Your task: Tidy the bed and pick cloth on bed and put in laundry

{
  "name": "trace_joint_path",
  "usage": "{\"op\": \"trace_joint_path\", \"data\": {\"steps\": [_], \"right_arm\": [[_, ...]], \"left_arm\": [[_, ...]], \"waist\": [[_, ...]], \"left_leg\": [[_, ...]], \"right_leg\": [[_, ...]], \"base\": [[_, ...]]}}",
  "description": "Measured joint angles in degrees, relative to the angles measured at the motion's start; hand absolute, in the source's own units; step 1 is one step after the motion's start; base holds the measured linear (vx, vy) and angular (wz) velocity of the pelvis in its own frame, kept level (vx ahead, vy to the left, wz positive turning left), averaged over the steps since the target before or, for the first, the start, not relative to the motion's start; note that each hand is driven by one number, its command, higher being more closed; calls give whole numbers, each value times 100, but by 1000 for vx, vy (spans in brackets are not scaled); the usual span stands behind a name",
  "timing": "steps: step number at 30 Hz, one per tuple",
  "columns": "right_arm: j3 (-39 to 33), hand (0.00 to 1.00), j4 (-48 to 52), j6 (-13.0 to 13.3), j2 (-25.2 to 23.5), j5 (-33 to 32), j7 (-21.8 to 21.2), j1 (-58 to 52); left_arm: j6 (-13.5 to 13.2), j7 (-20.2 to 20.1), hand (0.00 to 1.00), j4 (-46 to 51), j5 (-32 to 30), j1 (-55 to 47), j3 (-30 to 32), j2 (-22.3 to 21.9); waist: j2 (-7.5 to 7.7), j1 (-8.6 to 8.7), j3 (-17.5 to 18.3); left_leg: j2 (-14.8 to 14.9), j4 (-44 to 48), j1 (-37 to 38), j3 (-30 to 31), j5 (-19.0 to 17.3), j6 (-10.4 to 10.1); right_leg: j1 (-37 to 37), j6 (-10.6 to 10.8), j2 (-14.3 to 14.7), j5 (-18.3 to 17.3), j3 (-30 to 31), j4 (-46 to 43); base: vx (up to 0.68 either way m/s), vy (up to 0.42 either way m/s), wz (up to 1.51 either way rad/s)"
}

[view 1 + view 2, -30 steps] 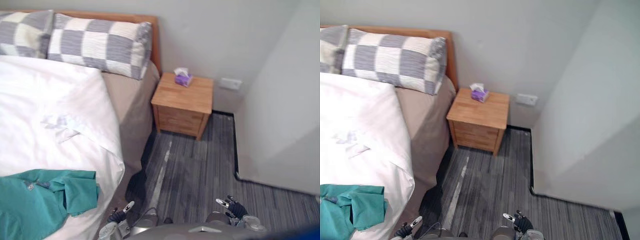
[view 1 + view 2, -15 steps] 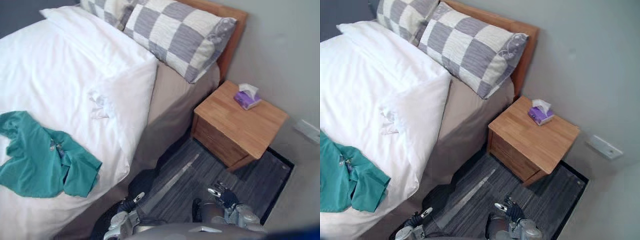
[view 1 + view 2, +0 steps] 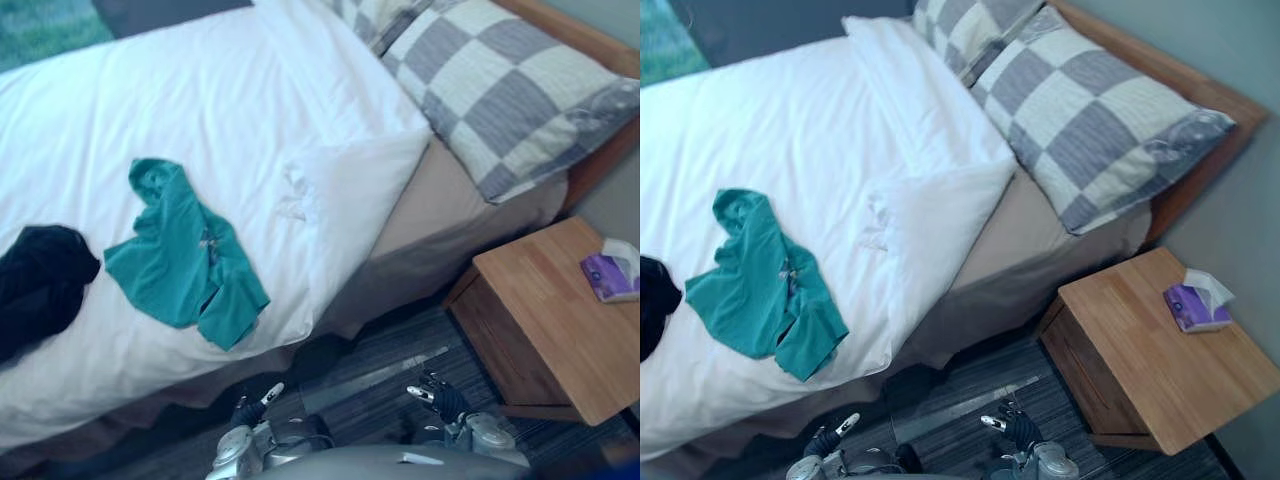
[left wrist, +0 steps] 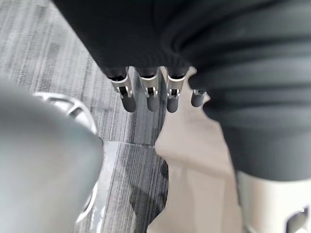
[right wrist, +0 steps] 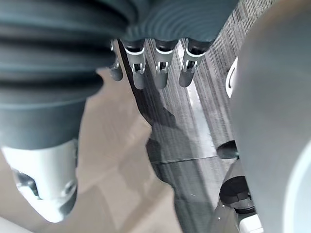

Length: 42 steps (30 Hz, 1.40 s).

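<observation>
"While both arms hang low beside the bed (image 3: pixel 425 210), where does the cloth lie?"

"A teal shirt (image 3: pixel 185 260) lies crumpled on the white duvet (image 3: pixel 200 90), near the edge that faces the robot. A black garment (image 3: pixel 40 285) lies on the duvet too, farther from the pillows, near the shirt but not touching it."

"And the hands?"

"The left hand (image 3: pixel 250 408) and the right hand (image 3: pixel 437 397) are low over the grey striped carpet (image 3: pixel 380 365), well apart from both garments. The left fingers (image 4: pixel 148 99) and the right ones hang straight and loose, holding nothing."

"What about the head end?"

"Two checked pillows (image 3: pixel 500 100) rest against the wooden headboard (image 3: pixel 1200 85). The duvet's corner is turned back, baring a beige sheet (image 3: pixel 1010 235). A wooden nightstand (image 3: pixel 545 320) stands just beside the bed, with a purple tissue box (image 3: pixel 1195 305) on top."
</observation>
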<state>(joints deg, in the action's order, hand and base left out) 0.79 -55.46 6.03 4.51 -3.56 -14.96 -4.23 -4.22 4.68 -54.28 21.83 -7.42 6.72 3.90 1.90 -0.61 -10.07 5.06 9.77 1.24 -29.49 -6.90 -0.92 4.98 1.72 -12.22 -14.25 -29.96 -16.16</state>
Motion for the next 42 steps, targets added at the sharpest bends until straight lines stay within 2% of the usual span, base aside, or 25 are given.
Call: {"op": "trace_joint_path", "data": {"steps": [6,8,10,11,12,13,14,15,16,17,18,20,21,23,27,31,33,37,39,40,42], "right_arm": [[45,0,-144,92,-76,-56,184,47],[117,0,-257,126,-103,-129,230,121],[146,0,-281,135,-93,-243,283,163],[144,0,-273,229,-50,-300,296,164],[178,0,-265,323,-54,-302,310,145],[222,0,-266,363,-51,-302,316,137],[253,0,-264,474,-47,-312,321,116],[288,0,-255,563,-53,-375,335,73],[325,0,-242,602,-73,-441,340,38],[358,0,-252,688,-107,-587,345,34],[401,0,-225,724,19,-622,316,14],[413,0,-230,755,144,-646,301,7],[412,0,-222,814,192,-674,315,7],[415,0,-224,814,181,-728,376,-11],[412,0,-233,785,59,-936,465,-37],[270,0,-230,736,26,-1096,895,-127],[187,0,-104,746,1,-1082,1450,-238],[-158,0,334,662,20,-1061,2265,-316],[-470,0,780,416,120,-928,2783,-291],[-647,0,1173,190,262,-915,3041,-226],[-789,0,1529,-8,428,-910,3234,-176]], "left_arm": [[31,-235,0,-26,-257,-41,-179,128],[30,-256,0,-12,-419,-39,-184,174],[34,-349,0,-1,-573,-38,-210,210],[74,-366,0,-8,-629,-18,-263,229],[124,-350,0,-84,-754,44,-258,283],[140,-344,0,-116,-796,75,-261,294],[161,-314,0,-180,-801,123,-264,294],[161,-295,0,-238,-807,153,-268,319],[159,-293,0,-252,-811,157,-275,351],[150,-250,0,-327,-810,213,-243,335],[133,-200,0,-324,-840,177,-233,198],[116,-178,0,-323,-910,167,-224,64],[74,-179,0,-324,-921,158,-220,-4],[11,-186,0,-326,-944,138,-226,-18],[-54,-238,0,-322,-1004,99,-236,-5],[-27,-263,0,-321,-1001,98,-237,27],[18,-311,0,-317,-1016,98,-237,49],[140,-359,0,-292,-1014,99,-247,87],[222,-405,0,-266,-1015,99,-259,128],[312,-434,0,-260,-1014,100,-260,179],[393,-427,0,-222,-1009,99,-267,245]], "waist": [[86,36,31],[97,57,18],[134,115,-14],[157,162,-68],[161,181,-72],[159,177,-73],[161,171,-75],[198,187,-68],[272,192,-45],[293,213,-83],[148,219,-35],[-50,205,-6],[-150,216,1],[-165,231,15],[-76,224,94],[-45,191,107],[-51,147,117],[-49,154,115],[-29,147,115],[4,148,143],[46,142,163]], "left_leg": [[-248,-708,325,494,338,18],[-256,-852,405,546,397,15],[-282,-915,494,730,396,17],[-249,-983,582,905,380,28],[-145,-965,571,1022,381,6],[-93,-970,570,1113,376,-11],[-3,-977,552,1247,361,-40],[12,-977,509,1362,390,-151],[-54,-985,490,1421,386,-233],[-94,-1076,581,1505,470,-301],[35,-1255,677,1410,616,-366],[139,-1384,698,1416,698,-459],[239,-1403,730,1416,743,-508],[312,-1487,816,1402,765,-544],[379,-1529,981,1161,772,-594],[353,-1529,1065,1050,772,-594],[328,-1529,1139,914,772,-594],[315,-1532,1159,877,772,-594],[321,-1563,1128,811,770,-591],[326,-1570,1021,797,775,-580],[321,-1572,933,799,810,-535]], "right_leg": [[307,118,-91,70,-196,-100],[183,138,-185,60,-209,-573],[-110,130,-370,65,-30,-1531],[-510,-71,-501,128,311,-2348],[-680,31,-328,-435,773,-2214],[-721,35,-216,-518,948,-1998],[-834,40,19,-535,1418,-1533],[-821,132,212,-364,1885,-886],[-786,156,203,-192,2101,-487],[-730,185,200,59,2100,-363],[-654,184,312,79,1999,-170],[-609,138,436,113,1940,-26],[-493,56,538,194,1881,60],[-316,41,628,205,1811,174],[-140,35,726,210,1827,334],[-33,46,721,268,1895,450],[87,59,718,326,1978,562],[122,58,718,362,2009,616],[51,49,735,392,2084,615],[-88,52,751,423,2133,622],[-169,60,750,468,2136,650]], "base": [[42,7,47],[-7,-20,33],[-14,-12,34],[-23,-95,51],[-25,-118,52],[-35,-100,52],[-35,-120,52],[-51,-131,57],[-6,-199,62],[63,-186,47],[83,-156,34],[122,-116,8],[173,-157,6],[148,-116,9],[123,-51,-2],[54,3,-8],[-16,20,-14],[-64,14,-4],[-124,17,-12],[-136,11,-10],[-121,5,0]]}}
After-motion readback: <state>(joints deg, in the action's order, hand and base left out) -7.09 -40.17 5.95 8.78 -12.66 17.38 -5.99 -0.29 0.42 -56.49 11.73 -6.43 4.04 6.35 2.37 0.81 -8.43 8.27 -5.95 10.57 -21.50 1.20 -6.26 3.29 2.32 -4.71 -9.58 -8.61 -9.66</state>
